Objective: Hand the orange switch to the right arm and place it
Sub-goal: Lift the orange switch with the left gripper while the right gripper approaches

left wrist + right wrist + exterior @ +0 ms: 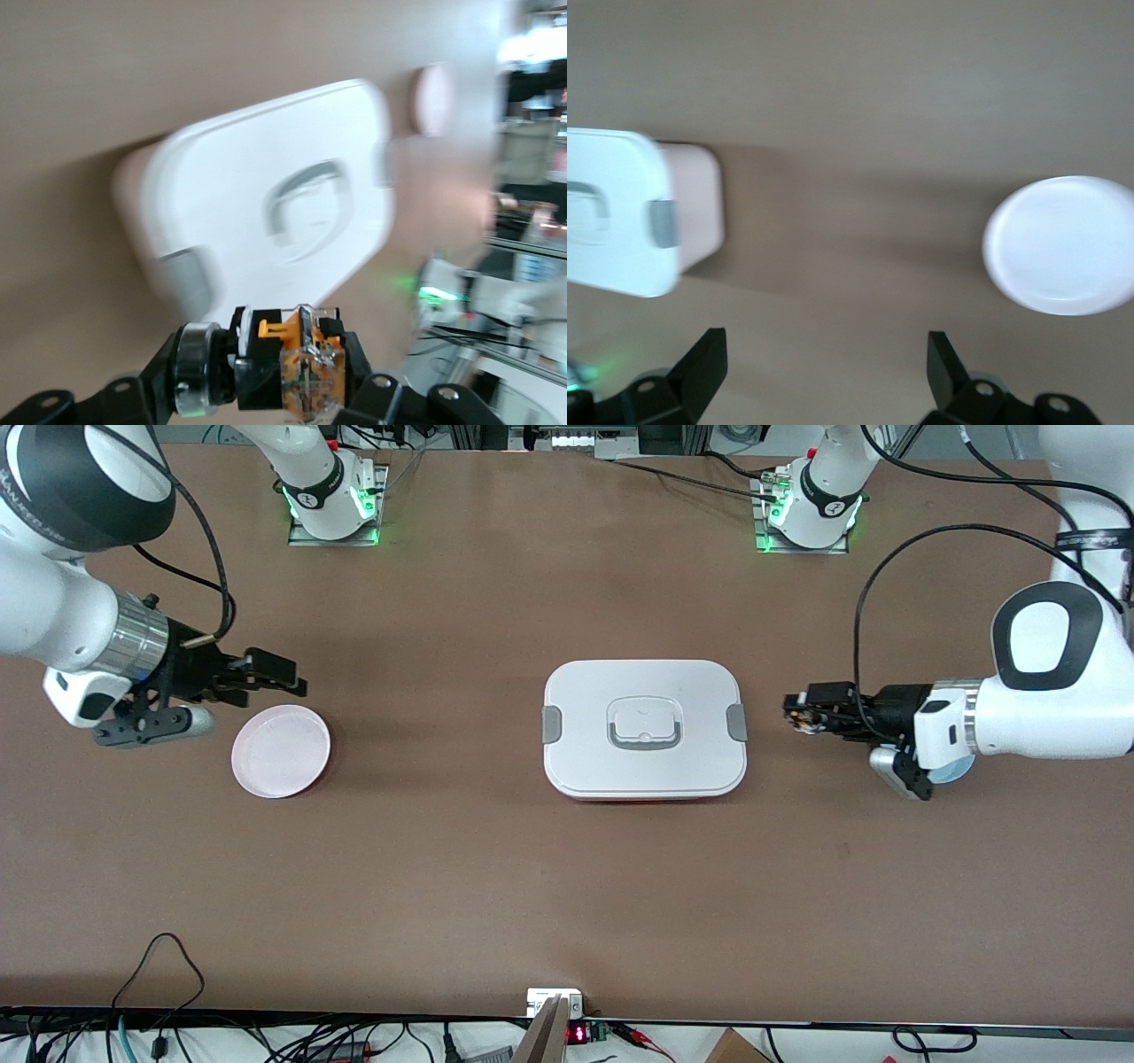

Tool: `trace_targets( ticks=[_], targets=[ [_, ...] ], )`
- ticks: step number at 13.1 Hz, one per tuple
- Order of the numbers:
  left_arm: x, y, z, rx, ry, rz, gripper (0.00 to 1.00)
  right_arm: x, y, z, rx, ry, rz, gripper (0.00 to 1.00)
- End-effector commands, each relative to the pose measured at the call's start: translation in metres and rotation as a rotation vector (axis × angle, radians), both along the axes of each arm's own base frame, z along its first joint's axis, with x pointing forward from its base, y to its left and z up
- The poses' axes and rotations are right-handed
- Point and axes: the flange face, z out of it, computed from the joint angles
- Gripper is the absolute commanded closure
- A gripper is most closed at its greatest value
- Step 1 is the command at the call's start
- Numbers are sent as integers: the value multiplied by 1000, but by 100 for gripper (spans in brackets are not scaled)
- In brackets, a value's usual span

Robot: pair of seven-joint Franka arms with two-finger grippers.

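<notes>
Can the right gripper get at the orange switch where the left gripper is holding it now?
Probably not yet. The left gripper holds the orange switch past the white lidded box, and the open right gripper hangs by the pink plate.

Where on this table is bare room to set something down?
Brown table lies bare between the round pink plate and the white lidded box, and all along the camera's edge. Tighter between box and left gripper, shut on the orange switch.

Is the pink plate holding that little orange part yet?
No. The pink plate lies bare, while the orange switch sits clamped in the left gripper, up in the air beside the white lidded box.
</notes>
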Motion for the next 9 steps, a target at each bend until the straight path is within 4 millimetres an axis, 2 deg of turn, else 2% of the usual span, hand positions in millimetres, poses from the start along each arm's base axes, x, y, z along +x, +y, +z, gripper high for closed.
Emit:
trace_targets(
  ticks=[1, 2, 5, 6, 9],
  targets=[
    [-6, -47, 23, -161, -37, -57, 47, 7, 16, -16, 172, 73, -41, 0],
    [-10, -67, 30, -229, -59, -88, 48, 13, 25, -32, 260, 127, -80, 0],
    [-14, -114, 35, -327, -111, -111, 47, 21, 54, -56, 444, 321, -266, 0],
    [-15, -124, 36, -362, -132, -110, 47, 22, 72, -61, 507, 382, -304, 0],
    [-8, -155, 14, -511, -345, -159, 47, 23, 115, -67, 679, 468, -348, 0]
  ],
)
